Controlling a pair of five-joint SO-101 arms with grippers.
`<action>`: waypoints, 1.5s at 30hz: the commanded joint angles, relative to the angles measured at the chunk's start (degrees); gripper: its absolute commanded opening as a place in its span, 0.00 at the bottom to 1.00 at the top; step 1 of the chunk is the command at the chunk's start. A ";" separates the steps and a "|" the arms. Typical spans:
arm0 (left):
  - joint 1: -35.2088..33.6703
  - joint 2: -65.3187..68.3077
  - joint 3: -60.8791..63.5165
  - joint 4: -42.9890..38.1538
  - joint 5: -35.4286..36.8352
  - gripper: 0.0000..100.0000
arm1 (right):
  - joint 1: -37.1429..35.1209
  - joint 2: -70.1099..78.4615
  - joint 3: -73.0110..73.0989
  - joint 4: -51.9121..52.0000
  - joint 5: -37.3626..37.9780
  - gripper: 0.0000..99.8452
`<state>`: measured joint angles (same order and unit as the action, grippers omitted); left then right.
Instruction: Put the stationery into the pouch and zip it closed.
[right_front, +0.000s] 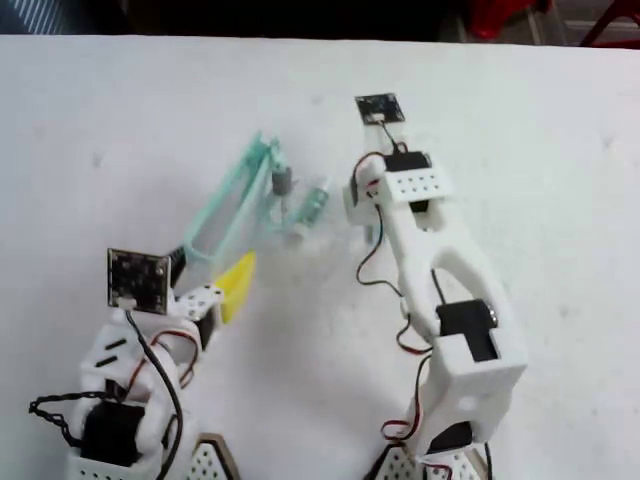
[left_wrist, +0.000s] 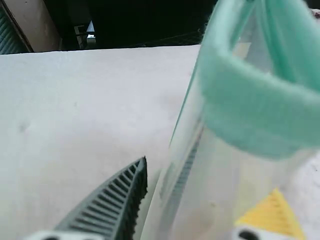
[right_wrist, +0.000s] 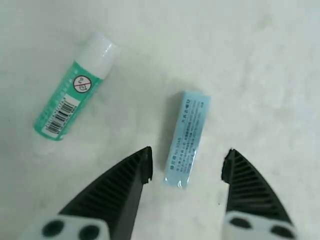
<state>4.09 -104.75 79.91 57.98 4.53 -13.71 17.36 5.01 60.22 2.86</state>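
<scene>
"So where was the small blue box (right_wrist: 187, 137)?"

"On the table (right_wrist: 250, 60), right between the fingers of the right tool (right_wrist: 187, 152). They were spread wide and did not touch it. The green glue stick (right_wrist: 70, 90) lay off to one side of that tool."

"And the pouch (left_wrist: 250, 115)?"

"Its clear wall stood between the fingers of the left tool (left_wrist: 207, 180), which were apart too."

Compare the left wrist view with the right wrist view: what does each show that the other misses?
The left wrist view adds the clear pouch with its mint-green trim, and the left gripper at it. The right wrist view adds a green glue stick and a pale blue eraser lying apart, with the right gripper open, its jaws either side of one end of the eraser. Both have the white table.
</scene>
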 joint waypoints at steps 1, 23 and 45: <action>0.31 -0.04 -2.73 0.09 0.18 0.29 | -0.48 1.36 -1.93 -1.63 -0.62 0.22; 0.31 -0.04 -2.73 0.09 0.18 0.29 | 0.22 13.14 -13.80 -1.98 -0.62 0.16; 0.40 -0.04 -2.64 0.09 0.18 0.29 | 0.75 15.16 -14.95 -1.71 -0.62 0.02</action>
<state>4.09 -104.75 79.91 57.98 4.53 -13.19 32.75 -8.26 59.08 2.86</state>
